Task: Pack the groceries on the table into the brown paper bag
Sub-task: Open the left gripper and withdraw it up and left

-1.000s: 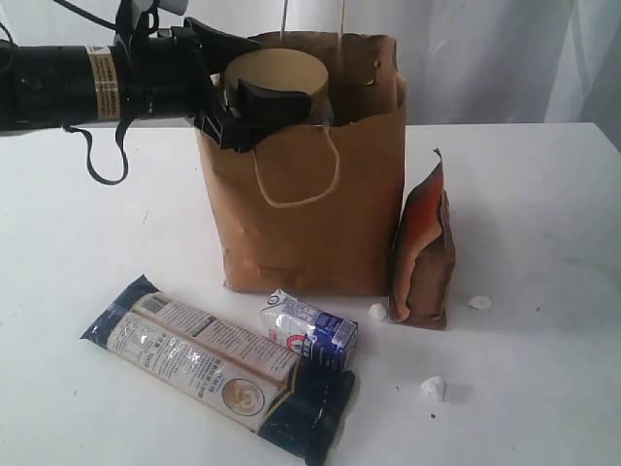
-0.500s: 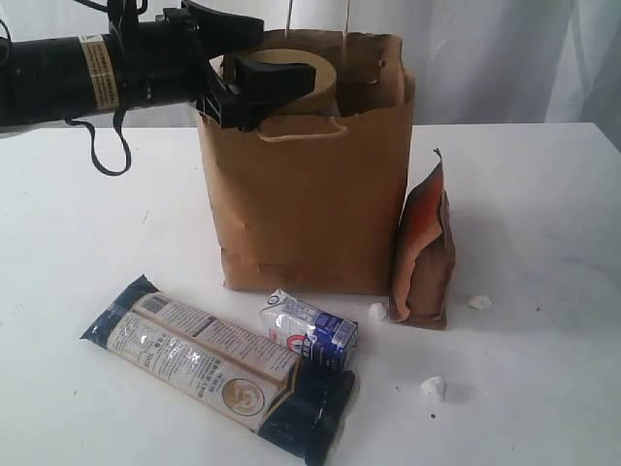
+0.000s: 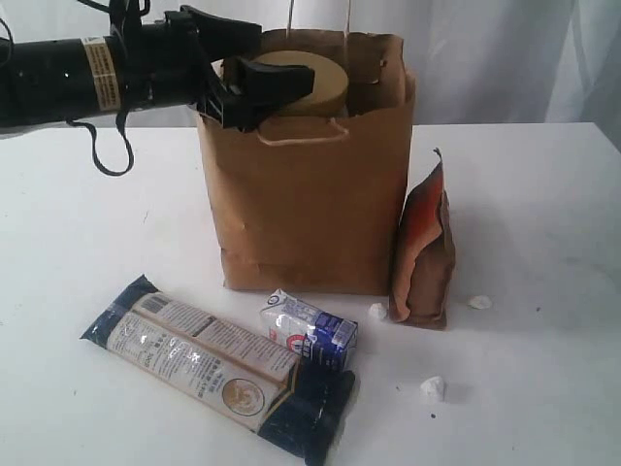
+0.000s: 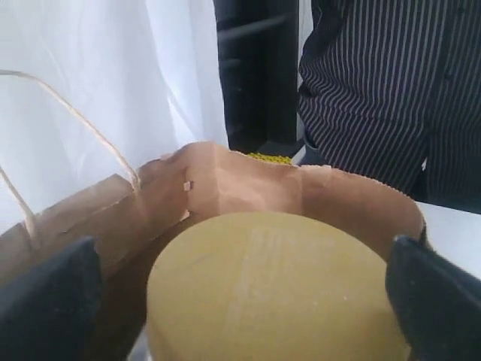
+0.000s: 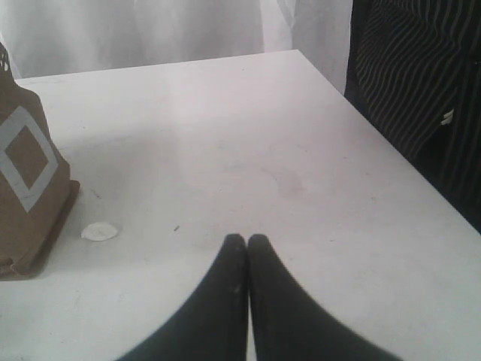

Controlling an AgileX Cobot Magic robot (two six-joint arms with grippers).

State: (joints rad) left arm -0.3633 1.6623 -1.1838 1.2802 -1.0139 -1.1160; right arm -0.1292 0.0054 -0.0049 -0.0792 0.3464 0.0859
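Black and spread to its widest, the left claw (image 3: 282, 53) hangs at the mouth of the brown paper bag (image 3: 310, 204). Its 2 fingers (image 4: 45, 301) stand on either side of the lid of the big olive-lidded jar (image 3: 330, 85). We read this claw as released: in the left wrist view a strip of bag shows between 1 finger and the lid. We cannot tell whether the other finger touches the lid. The jar sits inside the bag, right between the fingers, with only its lid above the ragged rim.

Below this claw the bag stands upright on the white tabletop (image 3: 543, 223). Lower still, and nearer the camera, the long dark-blue packet (image 3: 218, 364) lies flat on a slant. The small white-blue carton (image 3: 310, 330) lies just beside it, between the packet and the foot of the bag. Right of the claw, past the bag, the orange-brown pouch (image 3: 424, 252) stands upright just beside the bag's side. 3 white crumbs (image 3: 433, 388) lie near its foot.

The right claw (image 5: 248, 244) shows only in its own wrist view. Its 2 fingertips are pressed together, clenched on nothing, above the tabletop. The pouch stands ahead of it and off to 1 side.
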